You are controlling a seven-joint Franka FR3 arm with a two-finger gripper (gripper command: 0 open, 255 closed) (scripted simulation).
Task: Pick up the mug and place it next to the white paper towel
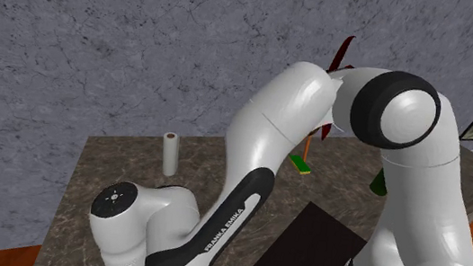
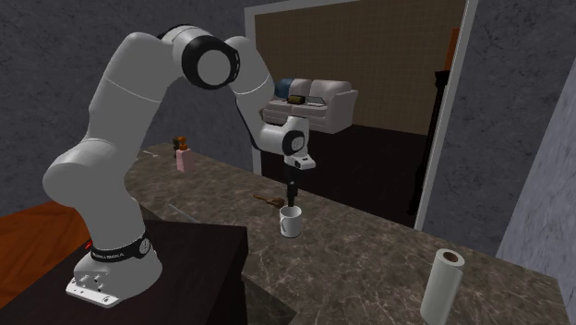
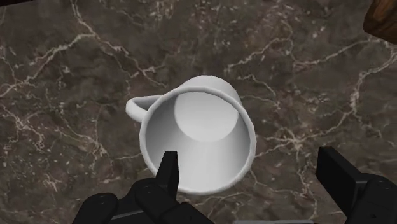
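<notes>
The black two-finger hand (image 2: 292, 196) hangs open just above the upright plain white mug (image 2: 291, 222) on the dark marbled bench (image 2: 369, 245). One finger is over its mouth and one outside, likely lined up for a rim grasp. The white paper towel roll (image 2: 441, 284) stands well apart from the hand.

White mug (image 3: 198, 135) — dark, white-veined marble counter (image 3: 76, 76).

White arm (image 2: 129, 83), dark joints (image 2: 210, 63), black claw (image 3: 249, 154)

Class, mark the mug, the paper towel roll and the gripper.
mug (image 3: 205, 116), wrist view, inside bottom.
paper towel roll (image 2: 442, 286), second exterior view, its side.
gripper (image 2: 292, 198), second exterior view, between fingertips.
</notes>
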